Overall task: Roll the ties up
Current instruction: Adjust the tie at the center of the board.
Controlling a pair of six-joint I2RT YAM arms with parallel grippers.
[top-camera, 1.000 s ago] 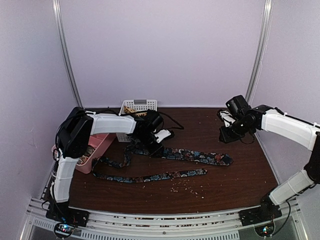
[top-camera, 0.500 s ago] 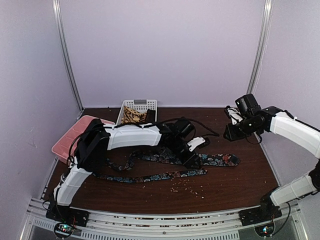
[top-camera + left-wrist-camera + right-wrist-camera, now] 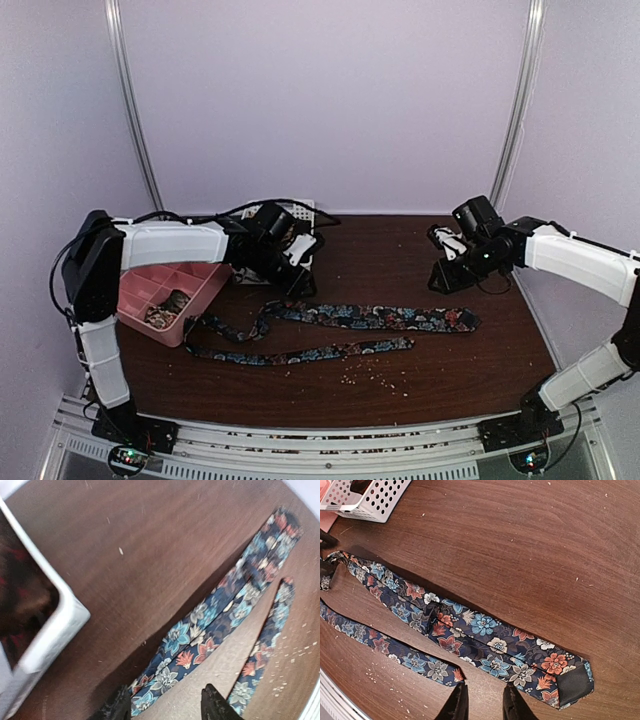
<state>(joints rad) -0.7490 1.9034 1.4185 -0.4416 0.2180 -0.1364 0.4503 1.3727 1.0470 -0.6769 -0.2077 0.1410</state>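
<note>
- Floral tie (image 3: 370,318): it lies flat on the brown table (image 3: 390,250) and is unrolled. It is folded back on itself, so two strands run side by side across the middle.
- The wide blade ends towards the right side of the table (image 3: 570,680). The narrow end stops short of it on the near strand. The fold forms an open loop at the left, just beside the pink tray (image 3: 140,285).
- Left gripper (image 3: 167,707): the arm reaches across to the back centre. The gripper sits low above the wide strand near its left part, close in front of the white basket (image 3: 380,500). Its fingers stand moderately apart with nothing between them. The tips are clear of the cloth.
- Right gripper (image 3: 484,702): it hangs above the table at the right, behind the wide end of the tie and clear of it. The fingers are separated by only a narrow gap and hold nothing.
- The basket stands at the back edge and something dark lies inside. What it is cannot be told.
- The tray compartments hold small items that are too small to identify.
- Pale crumbs (image 3: 375,378) are scattered on the table near the narrow end.
</note>
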